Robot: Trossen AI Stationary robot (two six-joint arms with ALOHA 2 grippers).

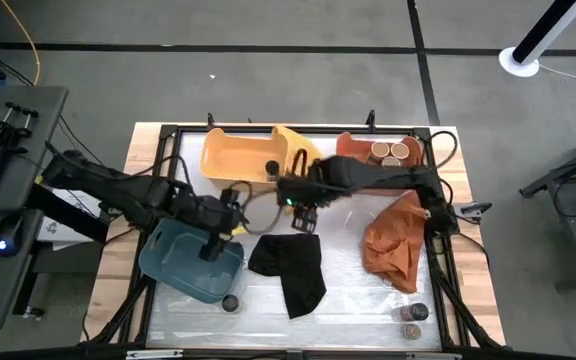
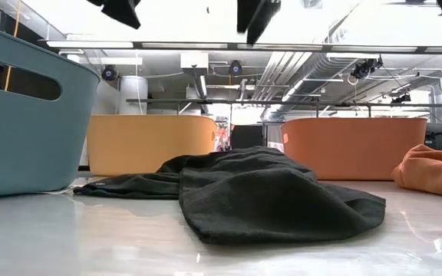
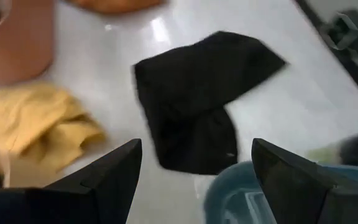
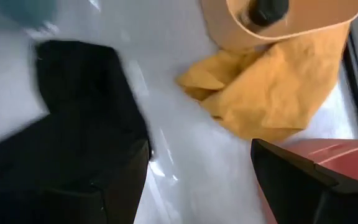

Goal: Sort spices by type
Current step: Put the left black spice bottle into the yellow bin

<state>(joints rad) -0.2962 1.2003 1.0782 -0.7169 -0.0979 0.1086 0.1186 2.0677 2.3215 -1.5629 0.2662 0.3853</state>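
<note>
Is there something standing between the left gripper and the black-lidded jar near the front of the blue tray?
Nothing visible blocks it. The left gripper is open above the blue tray, and the black-lidded jar stands on bare table just beyond the tray's front corner. The black cloth lies beside it, apart.

High cam looks straight down on whole table (image 1: 468, 290). Low cam sits at tabletop, level, close to black cloth (image 2: 267, 192). My wrist cams face down, near; both share black cloth, yellow cloth (image 4: 272, 93).

Both arms reach toward mid-worktop: the left gripper (image 1: 212, 247) and right gripper (image 1: 304, 222) hang raised, fingers spread, holding nothing.
</note>
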